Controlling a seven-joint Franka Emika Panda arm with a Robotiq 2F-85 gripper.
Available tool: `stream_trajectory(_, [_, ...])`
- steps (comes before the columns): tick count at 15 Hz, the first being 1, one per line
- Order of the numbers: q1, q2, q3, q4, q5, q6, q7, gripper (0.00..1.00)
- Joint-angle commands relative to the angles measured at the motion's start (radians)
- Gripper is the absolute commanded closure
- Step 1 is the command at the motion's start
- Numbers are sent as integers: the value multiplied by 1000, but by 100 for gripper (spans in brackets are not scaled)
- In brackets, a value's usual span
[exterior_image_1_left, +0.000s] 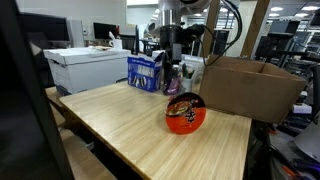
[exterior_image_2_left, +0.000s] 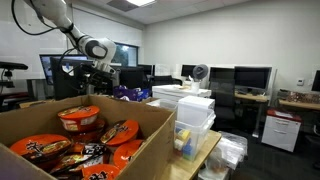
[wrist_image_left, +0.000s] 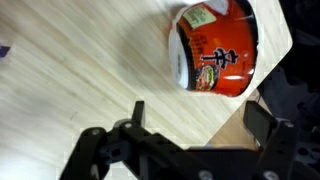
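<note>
Red and orange, the noodle bowl (wrist_image_left: 213, 45) lies tipped on its side on the pale wooden table (wrist_image_left: 70, 60), close to the table's edge. In the wrist view it sits ahead of the gripper (wrist_image_left: 200, 125), clear of both fingers (wrist_image_left: 137, 112) and a little nearer the one that hangs past the edge. Its lid faces sideways across the frame, so the axis from lid to base runs roughly along the line between the two fingers (not across it). The jaws stand wide apart and hold nothing. In an exterior view the noodle bowl (exterior_image_1_left: 185, 114) rests just in front of a cardboard box (exterior_image_1_left: 250, 88) and apart from a blue carton (exterior_image_1_left: 146, 72). The arm (exterior_image_1_left: 170, 40) rises behind it, wrist angled down toward the wood, with the gripper above the surface and touching nothing.
</note>
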Motion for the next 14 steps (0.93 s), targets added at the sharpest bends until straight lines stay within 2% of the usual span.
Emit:
stream_trajectory(1, [-15,-115,-10,-66,-40,102,100,0])
stream_trajectory(8, [-21,-238,-52,-165,-171,262,304,0])
stream_trajectory(14, [-31,-339,-77,-283,-220,365,541,0])
